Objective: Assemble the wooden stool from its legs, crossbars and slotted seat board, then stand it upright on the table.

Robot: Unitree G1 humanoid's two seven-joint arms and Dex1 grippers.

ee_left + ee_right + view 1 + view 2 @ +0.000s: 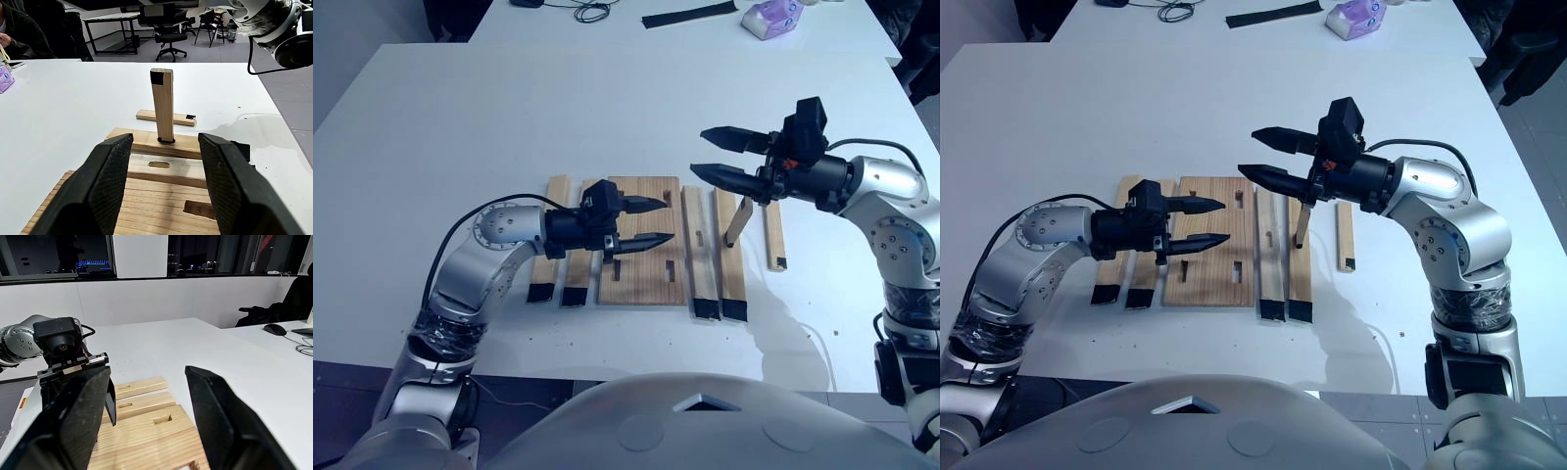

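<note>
The slotted seat board (641, 257) lies flat mid-table. Two legs (558, 245) lie to its left and two more (700, 253) to its right. A short wooden piece (736, 223) with a black tip stands tilted in a slot of the outer right leg (732, 269); the left wrist view has it upright (162, 105). One crossbar (773, 235) lies flat further right. My left gripper (668, 220) hovers open over the seat board, empty. My right gripper (698, 152) is open and empty, raised above the right legs, pointing left.
A second table behind holds a black strip (690, 15), a purple packet (771, 18) and cables (592, 10). The white table (460, 127) has wide bare areas to the left and behind the parts. Its front edge is close below the legs.
</note>
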